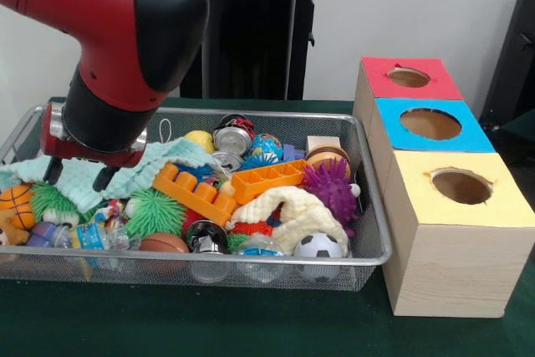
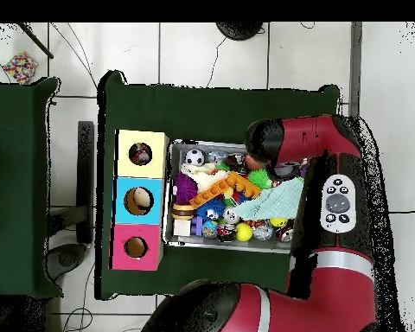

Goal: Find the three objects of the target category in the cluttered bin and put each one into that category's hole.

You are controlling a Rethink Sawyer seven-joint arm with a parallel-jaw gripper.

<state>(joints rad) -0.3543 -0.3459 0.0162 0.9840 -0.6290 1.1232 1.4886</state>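
Now hovering with gripper (image 1: 80,175) released, prongs spread just above pale green knitted cloth (image 1: 125,171) inside silver wire mesh bin (image 1: 372,244); probably poised to clear cover hiding targets, category unclear.

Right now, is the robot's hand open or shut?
Open: in the front view the hand hangs above the light green cloth with its two fingers apart and nothing between them.
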